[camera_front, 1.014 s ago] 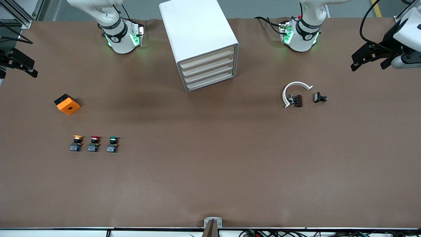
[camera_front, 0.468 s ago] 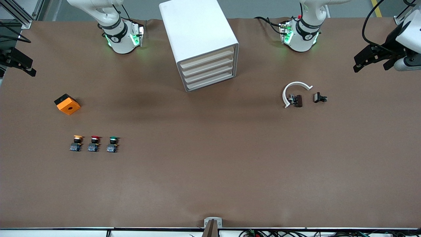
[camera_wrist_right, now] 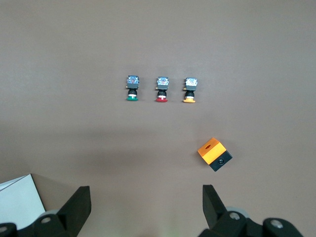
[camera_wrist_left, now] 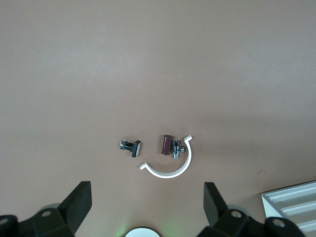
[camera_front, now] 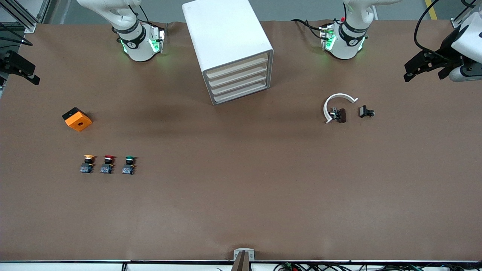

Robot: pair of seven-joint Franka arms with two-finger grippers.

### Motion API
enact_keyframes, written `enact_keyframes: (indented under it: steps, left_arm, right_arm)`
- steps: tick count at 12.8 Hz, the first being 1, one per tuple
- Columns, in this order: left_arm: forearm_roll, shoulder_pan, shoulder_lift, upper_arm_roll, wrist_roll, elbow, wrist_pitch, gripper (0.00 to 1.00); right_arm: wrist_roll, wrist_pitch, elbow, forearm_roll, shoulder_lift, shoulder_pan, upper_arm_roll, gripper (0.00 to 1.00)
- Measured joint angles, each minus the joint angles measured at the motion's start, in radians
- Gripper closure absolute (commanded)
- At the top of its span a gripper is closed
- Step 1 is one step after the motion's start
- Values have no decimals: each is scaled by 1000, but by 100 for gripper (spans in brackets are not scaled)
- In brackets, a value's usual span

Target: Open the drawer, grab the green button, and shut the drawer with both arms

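The white cabinet stands between the two arm bases, and its drawer fronts are all pushed in. The green-capped button stands on the table toward the right arm's end, nearer the front camera than the cabinet. My right gripper hangs open and empty over the table's edge at that end, high above the buttons. At the other end my left gripper is also open and empty. A corner of the cabinet shows in both wrist views.
A red-capped button and a yellow-capped button stand beside the green one. An orange and black block lies farther from the camera. Toward the left arm's end lie a white curved piece, a brown and metal part and a small black part.
Both grippers have stayed almost where they were. Nothing on the table has moved.
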Motion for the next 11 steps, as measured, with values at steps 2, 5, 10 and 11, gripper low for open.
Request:
enact_keyframes:
  steps: [2,5,10,11]
  left_arm:
    - [0,0,0,0,0,1,-3,0]
    - [1,0,0,0,0,2,-21,0]
    - [2,0,0,0,0,4,-25,0]
    - [2,0,0,0,0,4,-26,0]
  right_arm:
    - [1,0,-5,0,0,-1,0,0]
    - [1,0,-9,1,0,-2,-1,0]
    - [1,0,-9,7,0,-2,-3,0]
    - [0,0,-9,7,0,-2,-3,0]
